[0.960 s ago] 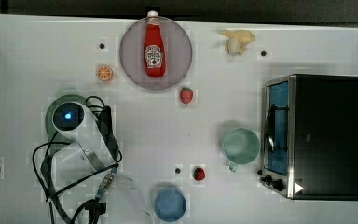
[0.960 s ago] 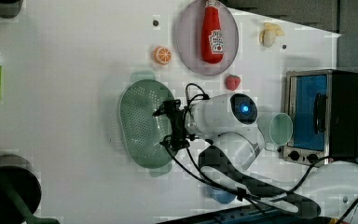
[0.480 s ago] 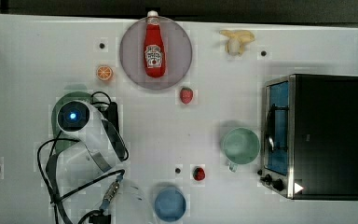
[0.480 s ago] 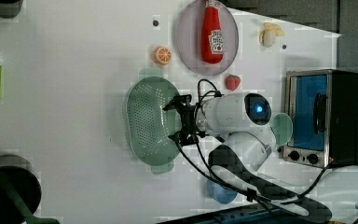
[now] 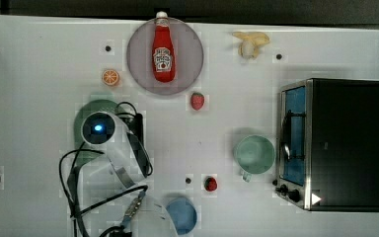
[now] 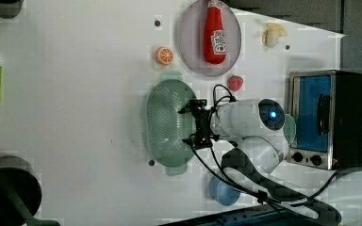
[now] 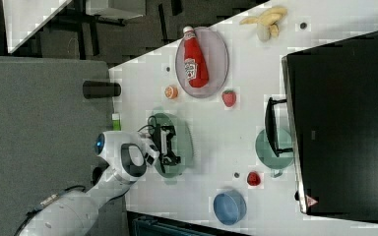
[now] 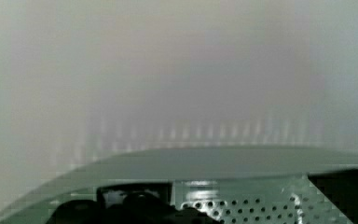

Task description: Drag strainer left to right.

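Drawn back across the strainer (image 6: 167, 123) toward its toaster-side rim, pincer (image 6: 199, 122) wide open, empty; rim hooked, dragging under way.

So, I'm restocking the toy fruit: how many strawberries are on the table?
2. One strawberry lies just below the ketchup plate in the top view; the other strawberry sits between the blue bowl and the mug.

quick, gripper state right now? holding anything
gripper: open, jaws spread wide over the strainer, holding nothing that can be seen.
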Motion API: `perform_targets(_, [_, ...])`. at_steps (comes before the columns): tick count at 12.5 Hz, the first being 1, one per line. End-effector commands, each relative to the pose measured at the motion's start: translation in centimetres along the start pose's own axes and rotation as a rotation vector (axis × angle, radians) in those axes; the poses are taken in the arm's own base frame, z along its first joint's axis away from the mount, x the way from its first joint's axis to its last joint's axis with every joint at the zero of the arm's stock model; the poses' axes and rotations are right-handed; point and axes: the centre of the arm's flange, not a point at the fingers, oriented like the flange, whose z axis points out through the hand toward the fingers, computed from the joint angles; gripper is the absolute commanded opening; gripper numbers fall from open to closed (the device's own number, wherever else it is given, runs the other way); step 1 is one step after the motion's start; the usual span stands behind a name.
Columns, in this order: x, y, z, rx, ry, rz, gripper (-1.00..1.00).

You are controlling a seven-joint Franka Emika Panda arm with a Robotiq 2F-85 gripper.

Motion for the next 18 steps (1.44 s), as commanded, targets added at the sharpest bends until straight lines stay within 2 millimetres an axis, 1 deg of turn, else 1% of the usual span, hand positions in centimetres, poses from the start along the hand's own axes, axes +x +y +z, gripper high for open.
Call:
perform_targets(1, [4.8, -1.5, -1.1, 0.026, -0.017, 0.001, 1.0])
perform_targets(2, [6.1, -1.6, -1.1, 0.026, -0.014, -0.007, 1.0])
perform_targets(5, [9.5, -1.7, -1.0, 0.021, -0.005, 0.043, 1.0])
perform_targets(10, [13.2, -1.2, -0.8, 0.011, 0.011, 0.095, 1.0])
perform_targets(13, [15.7, -1.3, -0.6, 0.008, 0.022, 0.052, 1.0])
perform_targets(18, [21.1, -1.2, -0.9, 0.011, 0.05, 0.043, 1.0])
